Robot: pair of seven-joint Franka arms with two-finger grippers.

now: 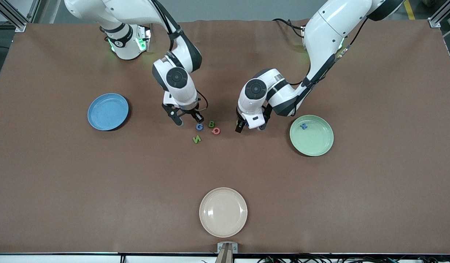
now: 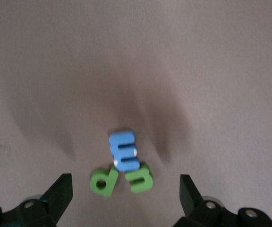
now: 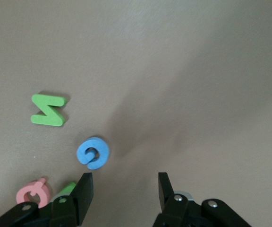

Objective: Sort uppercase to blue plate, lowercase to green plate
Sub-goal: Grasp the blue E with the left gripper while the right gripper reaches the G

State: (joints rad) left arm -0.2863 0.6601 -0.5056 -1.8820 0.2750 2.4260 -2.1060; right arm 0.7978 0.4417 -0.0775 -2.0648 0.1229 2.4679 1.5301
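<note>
Four capitals sit loose on my tabletop near its middle: blue G, green B, pink-red Q and green N, the N nearest the front camera. My right gripper is low just beside the G, on the side toward the blue plate; its jaws stand partly open with nothing between them, and its wrist view shows the G just ahead of the fingertips. My left gripper hangs low between the capitals and the green plate, jaws spread wide and empty, over three small letters bunched together: blue m, green p, green u. A blue cross-shaped piece lies in the green plate. I see nothing in the blue plate, nor in the cream plate.
</note>
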